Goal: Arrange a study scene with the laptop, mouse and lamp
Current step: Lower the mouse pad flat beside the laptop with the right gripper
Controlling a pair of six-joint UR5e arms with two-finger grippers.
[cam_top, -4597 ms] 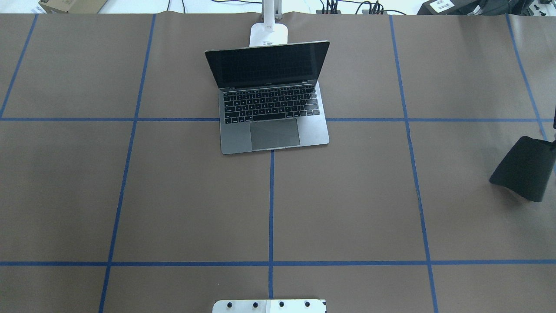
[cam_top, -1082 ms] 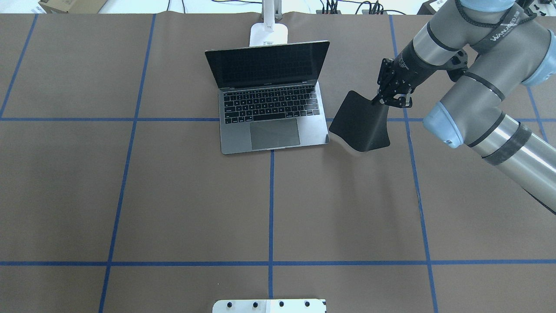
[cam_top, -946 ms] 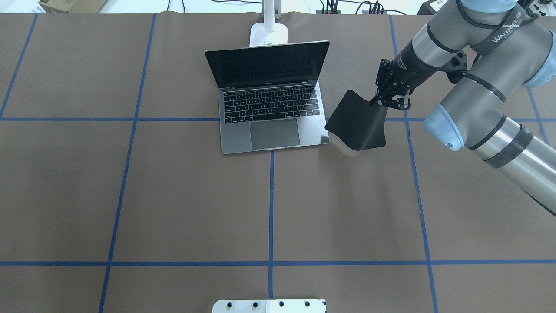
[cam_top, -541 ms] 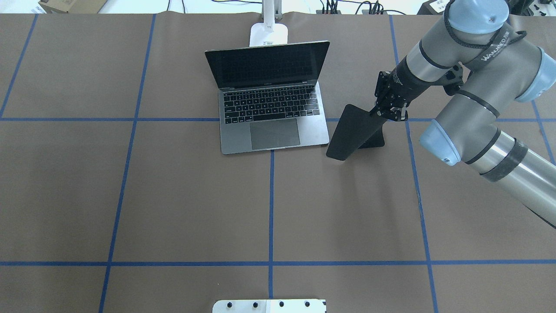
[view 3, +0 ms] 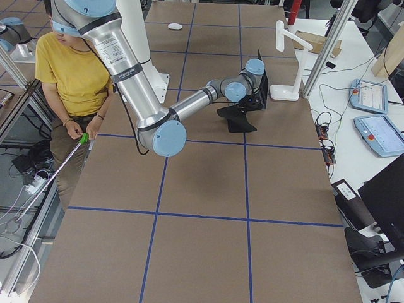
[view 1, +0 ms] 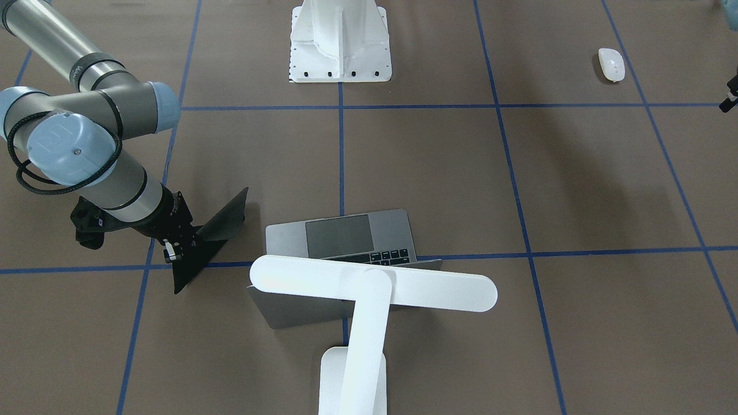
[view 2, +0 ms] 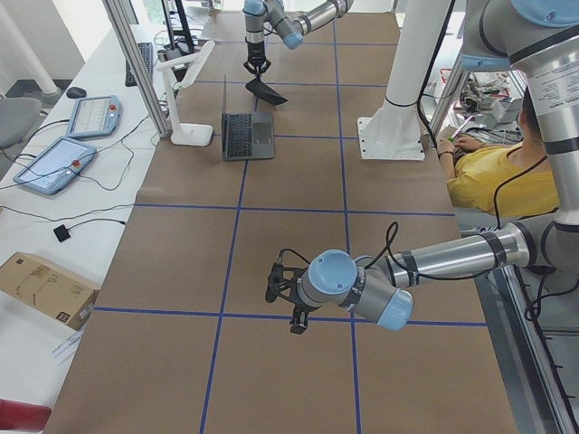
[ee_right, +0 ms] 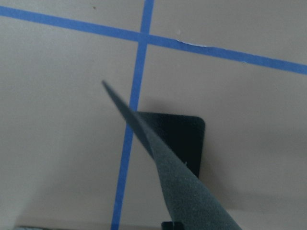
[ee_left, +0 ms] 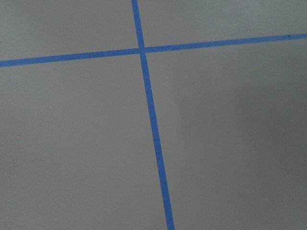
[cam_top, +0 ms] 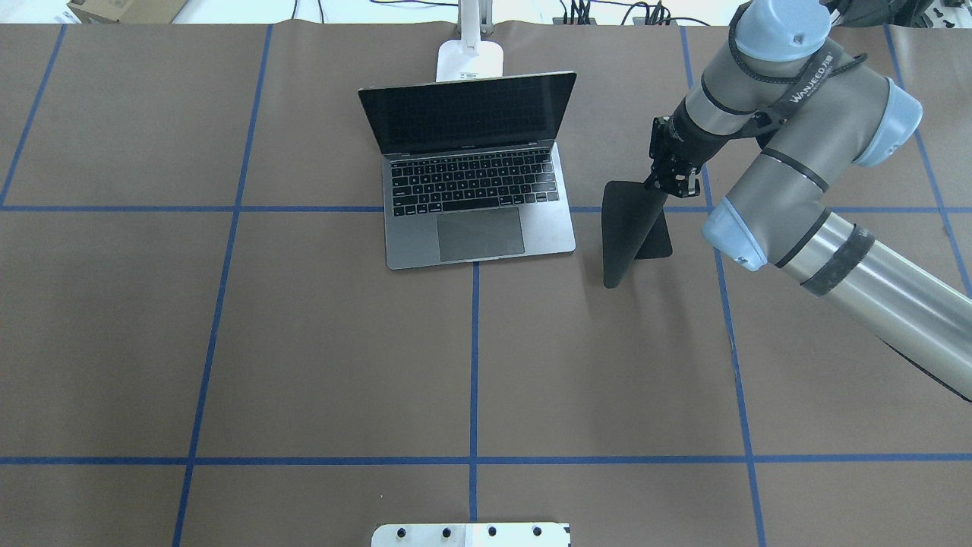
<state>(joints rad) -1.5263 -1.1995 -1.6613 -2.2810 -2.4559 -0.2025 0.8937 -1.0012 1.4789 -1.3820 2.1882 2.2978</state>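
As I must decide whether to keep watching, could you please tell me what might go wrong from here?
1. The mat hangs bent and tilted from the right pincer, only partly laid down; released now, it may land folded or skewed.
2. Its raised edge is close to the laptop; flopping that way, it could overlap it.
3. The mouse lies far off on the other side, a long carry.
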